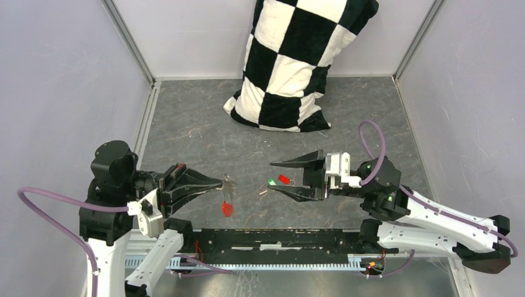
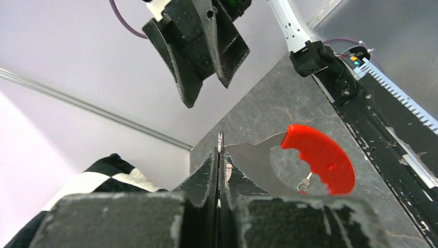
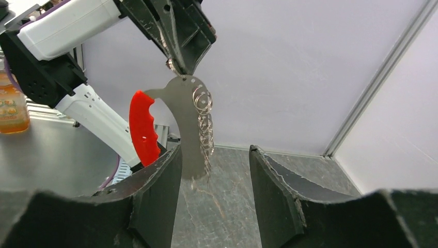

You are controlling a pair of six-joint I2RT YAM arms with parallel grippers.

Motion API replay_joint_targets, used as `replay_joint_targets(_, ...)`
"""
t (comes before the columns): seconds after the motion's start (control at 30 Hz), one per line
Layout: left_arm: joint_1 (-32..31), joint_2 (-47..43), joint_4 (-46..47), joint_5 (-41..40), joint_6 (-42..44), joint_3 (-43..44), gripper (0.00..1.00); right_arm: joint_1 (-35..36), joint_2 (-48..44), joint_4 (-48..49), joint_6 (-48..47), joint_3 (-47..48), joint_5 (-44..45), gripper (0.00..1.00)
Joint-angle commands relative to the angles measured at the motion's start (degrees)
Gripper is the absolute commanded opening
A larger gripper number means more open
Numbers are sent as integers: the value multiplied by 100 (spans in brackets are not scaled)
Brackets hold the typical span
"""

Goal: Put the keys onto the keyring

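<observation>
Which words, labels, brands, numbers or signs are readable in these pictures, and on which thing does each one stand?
No text can be read in any view.
The orange bottle at the left edge of the right wrist view has a label, but it is too blurred to read.
The keyring shows no print on its fob.

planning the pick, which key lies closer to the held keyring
The green-headed key: it lies left of the red-headed key, on the side toward the keyring in the left gripper.
</observation>
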Motion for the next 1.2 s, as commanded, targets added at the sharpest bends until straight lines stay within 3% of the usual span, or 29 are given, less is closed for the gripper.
replay_joint_targets(0.0,-38,-10,431,617,-276,209,2,-12,-87,714,57,-140,-304,57)
replay_joint_targets(0.3,-48,-403,842,288,507,-413,2,-13,177,1004,86,-97,-735,56)
replay_joint_targets(0.67,-47,-623,987,-360,1435,-837,2,81,1034,615,-165,585,-761,50)
replay_joint_targets(1.17,-48,-621,982,-211,1574,-868,2,467,1363,741,-591,799,-533,47)
